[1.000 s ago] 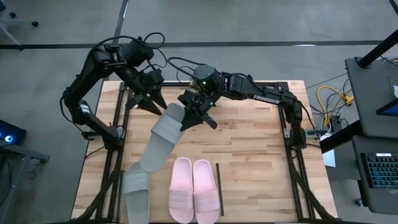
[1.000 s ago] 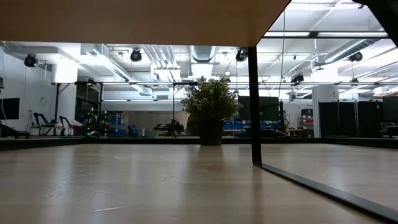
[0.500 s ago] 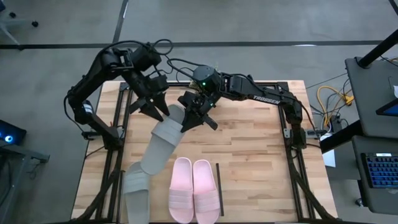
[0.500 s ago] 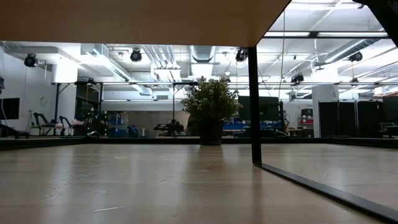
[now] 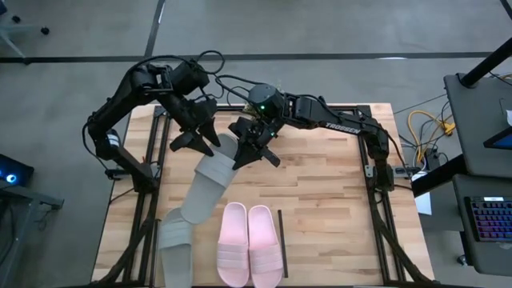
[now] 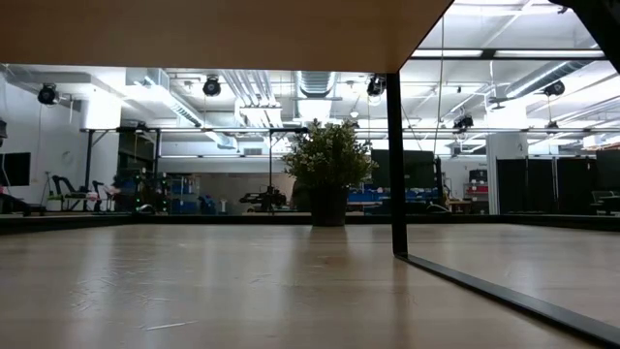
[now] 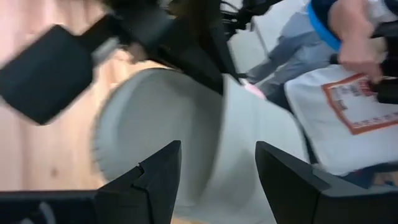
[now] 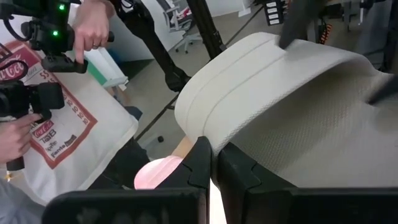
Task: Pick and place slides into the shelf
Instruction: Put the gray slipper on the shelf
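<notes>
One grey-green slide [image 5: 206,174] hangs over the table's middle-left. My right gripper [image 5: 246,152] is shut on its far end. In the right wrist view the slide's wide strap [image 8: 249,81] and dotted footbed rise just past my right gripper [image 8: 211,163]. My left gripper [image 5: 198,141] is open at the same far end. In the left wrist view its fingers stand on either side of the rounded end [image 7: 155,130], and no touch shows. The second grey-green slide [image 5: 174,242] and the pale pink pair [image 5: 248,244] lie flat near the near edge. The shelf shows as wooden boards and a black upright [image 6: 395,145]. My right gripper pinches the side edge of the slide's sole [image 8: 205,134], beside the strap, between its two shut fingers. It comes slanting down from the table's far right. The slide is tilted, with its near end [image 5: 189,213] low over the other grey-green slide; whether they touch I cannot tell.
A short black bar [image 5: 282,232] lies right of the pink pair. Black arm frames run along both table sides. Bare wood [image 5: 336,200] spreads over the right half. In the wrist views a person's hands hold the handles of black control arms beyond the table, next to a white bag.
My left gripper has moved toward the table's near right, closing in on the far end of the held slide. My right gripper and the slide have stayed where they were.
</notes>
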Controlling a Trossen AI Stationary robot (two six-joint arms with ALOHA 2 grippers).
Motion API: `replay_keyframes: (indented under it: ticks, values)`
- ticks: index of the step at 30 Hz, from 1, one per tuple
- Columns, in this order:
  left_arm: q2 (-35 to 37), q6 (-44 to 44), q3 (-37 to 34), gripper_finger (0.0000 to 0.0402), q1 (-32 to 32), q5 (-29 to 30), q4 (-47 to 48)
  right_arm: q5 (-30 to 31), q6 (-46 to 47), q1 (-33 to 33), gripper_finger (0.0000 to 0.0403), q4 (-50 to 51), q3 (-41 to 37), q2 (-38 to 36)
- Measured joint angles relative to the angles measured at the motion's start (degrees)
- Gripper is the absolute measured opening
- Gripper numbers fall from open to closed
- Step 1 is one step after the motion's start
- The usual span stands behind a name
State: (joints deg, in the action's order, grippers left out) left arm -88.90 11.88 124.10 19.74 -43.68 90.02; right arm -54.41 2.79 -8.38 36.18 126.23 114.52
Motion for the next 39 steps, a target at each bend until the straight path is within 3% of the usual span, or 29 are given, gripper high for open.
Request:
replay_keyframes:
  ticks: [18, 22, 29, 39]
  values:
    - [0.00, -1.80, -1.86, 0.0186, -3.34, -3.37, -0.04, -0.20, -0.50, -0.13, 0.0008, -0.04, 0.00, 0.00]
    - [0.00, -1.51, -1.91, 0.0141, -3.34, -3.40, -0.04, -0.19, -0.49, -0.11, 0.0008, -0.16, 0.00, 0.00]
    - [-0.31, -1.60, -1.97, 0.0015, -3.34, -3.98, -0.05, 0.07, -0.58, -0.07, 0.0008, -0.39, -0.02, 0.00]
    - [-0.31, -1.89, -1.97, 0.0003, -3.31, -5.57, -0.08, 0.56, -1.58, -0.10, 0.0009, -1.07, -0.04, -0.27]
